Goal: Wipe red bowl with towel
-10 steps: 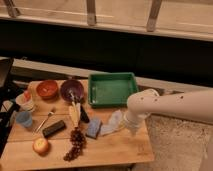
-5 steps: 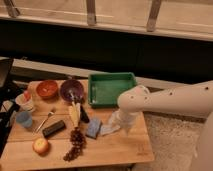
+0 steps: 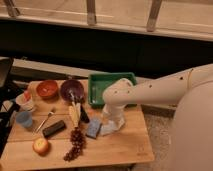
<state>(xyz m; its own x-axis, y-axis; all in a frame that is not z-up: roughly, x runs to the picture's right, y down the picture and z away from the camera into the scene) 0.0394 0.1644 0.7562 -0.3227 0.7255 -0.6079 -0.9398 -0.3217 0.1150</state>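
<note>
The red bowl (image 3: 47, 89) sits at the table's back left, next to a darker purple bowl (image 3: 72, 90). The towel (image 3: 114, 128) lies crumpled and pale on the table's right side, in front of the green tray. My white arm reaches in from the right and bends at its elbow over the tray. The gripper (image 3: 111, 119) points down right at the towel, open, and it hides the towel's upper part. The gripper is far to the right of the red bowl.
A green tray (image 3: 98, 81) stands at the back. A blue sponge (image 3: 93, 129) lies just left of the towel. Further left are grapes (image 3: 74, 145), an apple (image 3: 41, 146), a black bar (image 3: 54, 128), a fork (image 3: 45, 120), a blue cup (image 3: 23, 119) and a white cup (image 3: 25, 101).
My arm has swung left, which brought the gripper above the towel. The objects on the table have stayed put.
</note>
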